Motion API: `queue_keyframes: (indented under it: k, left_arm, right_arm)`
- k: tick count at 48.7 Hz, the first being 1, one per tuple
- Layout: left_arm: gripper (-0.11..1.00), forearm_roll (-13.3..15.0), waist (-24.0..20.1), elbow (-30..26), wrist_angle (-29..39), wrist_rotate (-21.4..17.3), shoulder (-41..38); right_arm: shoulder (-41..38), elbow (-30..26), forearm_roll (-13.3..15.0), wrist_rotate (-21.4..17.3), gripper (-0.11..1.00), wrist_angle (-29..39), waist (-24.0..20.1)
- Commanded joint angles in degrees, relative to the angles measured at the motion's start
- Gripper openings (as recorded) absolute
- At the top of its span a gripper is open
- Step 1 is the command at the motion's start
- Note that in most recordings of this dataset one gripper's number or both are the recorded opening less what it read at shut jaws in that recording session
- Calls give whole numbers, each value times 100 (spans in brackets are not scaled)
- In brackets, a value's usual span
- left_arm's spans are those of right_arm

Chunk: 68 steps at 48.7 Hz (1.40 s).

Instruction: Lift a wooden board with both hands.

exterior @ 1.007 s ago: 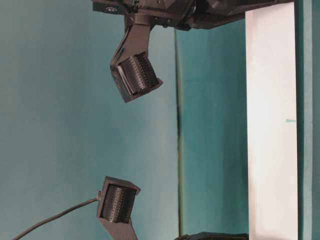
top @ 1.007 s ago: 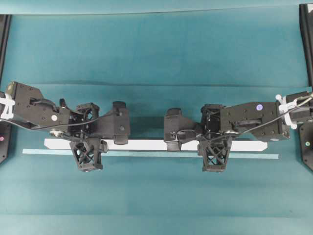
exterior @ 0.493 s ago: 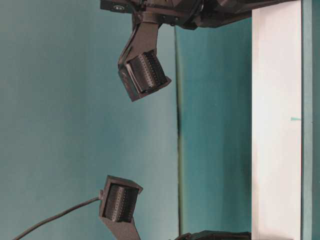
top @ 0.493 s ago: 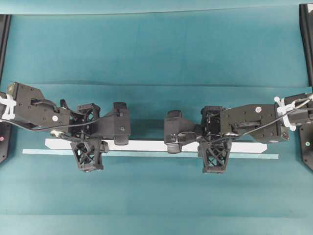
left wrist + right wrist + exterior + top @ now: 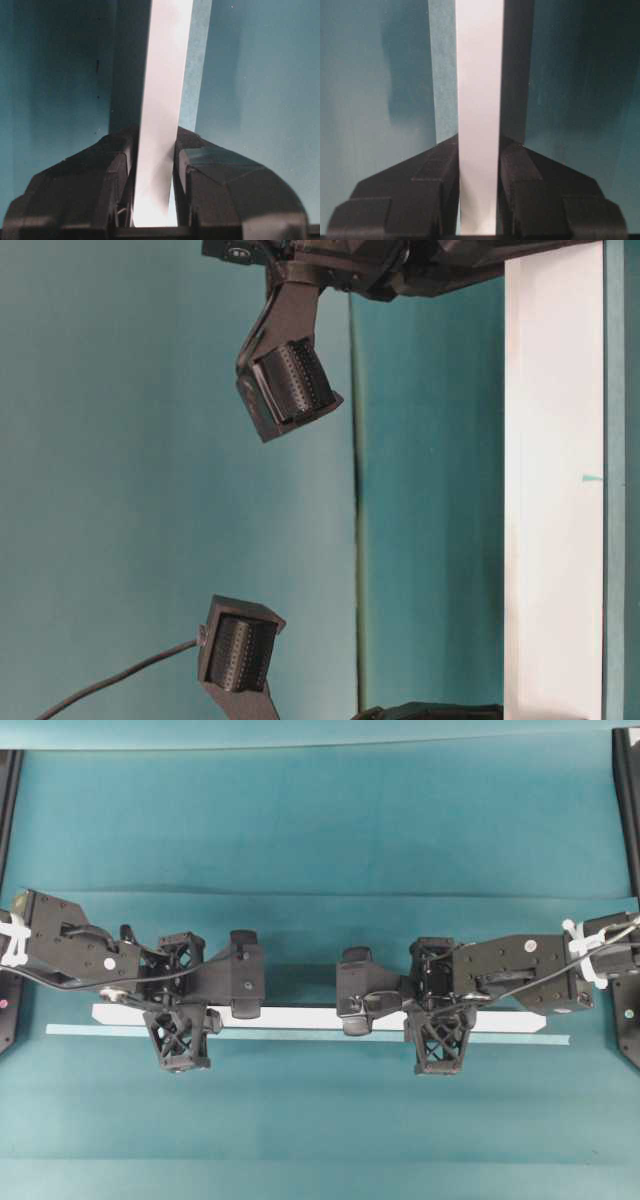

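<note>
White wooden board (image 5: pixel 310 1017) clamped between left fingers (image 5: pixel 112 175) and right fingers (image 5: pixel 435 175), middle visible between arms

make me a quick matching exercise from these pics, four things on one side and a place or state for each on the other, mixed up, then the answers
Things:
1. wooden board
2. left gripper
3. right gripper
4. pale teal strip

Places or states:
A. thin, lying flat on the cloth alongside the plank
B. shut on the plank, on the overhead view's left side
C. white, clamped at two places
D. shut on the plank, on the overhead view's right side

Pairs: 1-C, 2-B, 3-D, 4-A
</note>
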State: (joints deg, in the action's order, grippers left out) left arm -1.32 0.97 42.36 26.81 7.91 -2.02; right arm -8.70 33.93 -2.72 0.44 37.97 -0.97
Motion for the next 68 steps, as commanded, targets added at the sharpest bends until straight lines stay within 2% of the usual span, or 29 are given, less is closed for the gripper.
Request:
queue_keyframes:
  k: [1, 9, 11, 14, 17, 22, 24, 27, 47, 54, 68]
  left_arm:
    - [17, 9, -9, 35, 0, 18, -9]
    - [18, 0, -9, 79, 0, 18, 9]
    - [20, 0, -18, 88, 0, 26, 9]
    - [33, 0, -26, 88, 18, 44, 18]
    - [52, 0, -9, 88, -9, 70, 26]
    - [79, 0, 0, 88, -88, 26, 79]
    - [88, 0, 0, 88, -105, 26, 105]
    - [97, 0, 0, 79, -105, 26, 132]
    - [97, 0, 0, 114, -105, 9, 396]
    - [97, 0, -35, 141, -105, -88, 861]
    - [97, 0, -44, 193, -185, -527, 2013]
  right_arm:
    - [-62, -35, -26, -26, 21, -149, -44]
    - [-62, -26, -26, -26, 23, -114, -26]
    - [-62, -35, -26, -35, 30, -114, -18]
    - [-53, -26, -26, -70, 47, -114, -18]
    - [-53, -35, -26, -123, 65, -105, -9]
    - [-44, -53, -26, -176, 89, -114, -18]
    - [-26, -53, -26, -185, 94, -114, -9]
    - [-9, -62, -18, -185, 94, -114, -9]
    - [413, -79, 9, -185, 93, -114, 62]
    - [791, -79, 9, -185, 93, -114, 132]
    - [1767, -44, 35, -167, 93, -272, 246]
